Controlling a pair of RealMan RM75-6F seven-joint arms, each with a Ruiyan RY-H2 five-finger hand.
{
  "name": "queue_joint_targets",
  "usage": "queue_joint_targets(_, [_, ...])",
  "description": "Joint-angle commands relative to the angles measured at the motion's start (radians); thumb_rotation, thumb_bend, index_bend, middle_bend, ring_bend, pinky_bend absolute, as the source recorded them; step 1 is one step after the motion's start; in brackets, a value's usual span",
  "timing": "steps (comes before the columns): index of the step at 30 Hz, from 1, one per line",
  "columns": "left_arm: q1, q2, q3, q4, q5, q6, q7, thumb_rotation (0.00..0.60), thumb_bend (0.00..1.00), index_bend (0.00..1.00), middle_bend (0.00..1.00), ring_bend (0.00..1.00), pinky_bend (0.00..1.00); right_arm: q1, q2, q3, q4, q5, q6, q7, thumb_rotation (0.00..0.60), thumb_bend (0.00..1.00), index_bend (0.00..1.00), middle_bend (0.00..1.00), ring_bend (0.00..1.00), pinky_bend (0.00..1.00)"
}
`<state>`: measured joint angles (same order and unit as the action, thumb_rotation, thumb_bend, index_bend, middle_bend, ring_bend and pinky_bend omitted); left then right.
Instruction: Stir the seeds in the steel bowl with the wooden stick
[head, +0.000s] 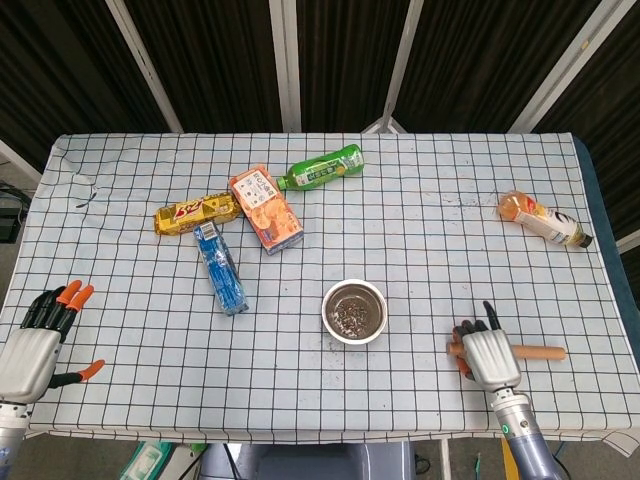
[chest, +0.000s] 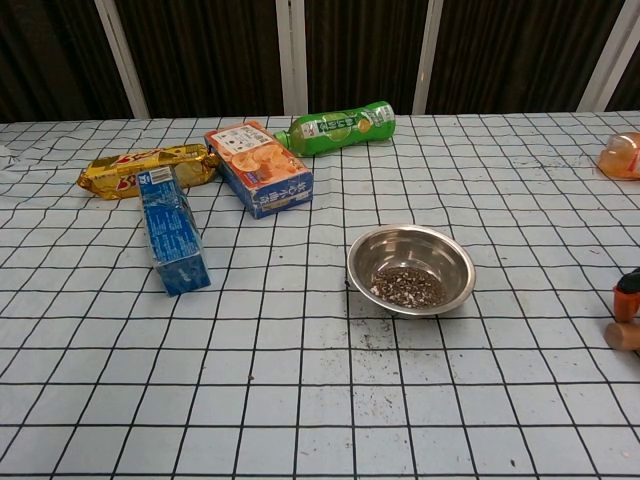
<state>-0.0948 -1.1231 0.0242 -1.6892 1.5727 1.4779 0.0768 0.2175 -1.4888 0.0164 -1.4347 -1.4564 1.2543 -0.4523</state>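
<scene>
checkered table (head: 420, 240); wooden stick (head: 538, 351) under right robot hand (head: 488, 356)

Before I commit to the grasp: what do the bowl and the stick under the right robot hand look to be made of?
The bowl looks like polished steel: grey, shiny walls with soft reflections, and dark seeds at the bottom. The stick looks like smooth wood, judging by its even tan-orange, matte surface, though it is small in view. The right robot hand lies over its left part.
</scene>
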Motion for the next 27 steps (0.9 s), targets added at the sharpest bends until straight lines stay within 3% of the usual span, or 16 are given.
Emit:
queue_joint_targets(1, [0.0, 0.001, 0.0, -0.001, 0.0, -0.001, 0.0, 0.6, 0.05, 0.0, 0.0, 0.0, 0.0, 0.001, 0.002, -0.003, -0.002, 0.002, -0.005, -0.003, 0.6, 0.36, 0.47, 0.41, 0.38, 0.05])
queue_joint_targets(13, [0.003, 0.002, 0.0, 0.002, 0.001, -0.001, -0.007, 0.6, 0.05, 0.0, 0.0, 0.0, 0.0, 0.006, 0.007, -0.012, -0.01, 0.009, -0.014, -0.012, 0.6, 0.5, 0.47, 0.41, 0.38, 0.05])
queue_joint_targets(18, [0.004, 0.002, 0.0, 0.004, 0.002, -0.001, -0.009, 0.6, 0.05, 0.0, 0.0, 0.0, 0.0, 0.007, 0.01, -0.016, -0.013, 0.014, -0.019, -0.013, 0.6, 0.52, 0.48, 0.42, 0.4, 0.07])
queue_joint_targets(20, [0.004, 0.003, 0.0, 0.004, 0.001, -0.002, -0.01, 0.6, 0.05, 0.0, 0.0, 0.0, 0.0, 0.007, 0.011, -0.017, -0.013, 0.015, -0.021, -0.013, 0.6, 0.52, 0.49, 0.44, 0.42, 0.14])
queue_joint_targets(24, [0.005, 0.003, 0.0, 0.005, 0.002, -0.001, -0.014, 0.6, 0.05, 0.0, 0.0, 0.0, 0.0, 0.008, 0.011, -0.02, -0.008, 0.012, -0.019, -0.004, 0.6, 0.53, 0.53, 0.46, 0.46, 0.4])
queue_joint_targets(27, [0.003, 0.002, -0.002, 0.002, 0.003, -0.003, -0.013, 0.6, 0.05, 0.0, 0.0, 0.0, 0.0, 0.008, 0.011, -0.021, -0.006, 0.007, -0.015, 0.002, 0.6, 0.55, 0.56, 0.49, 0.51, 0.53])
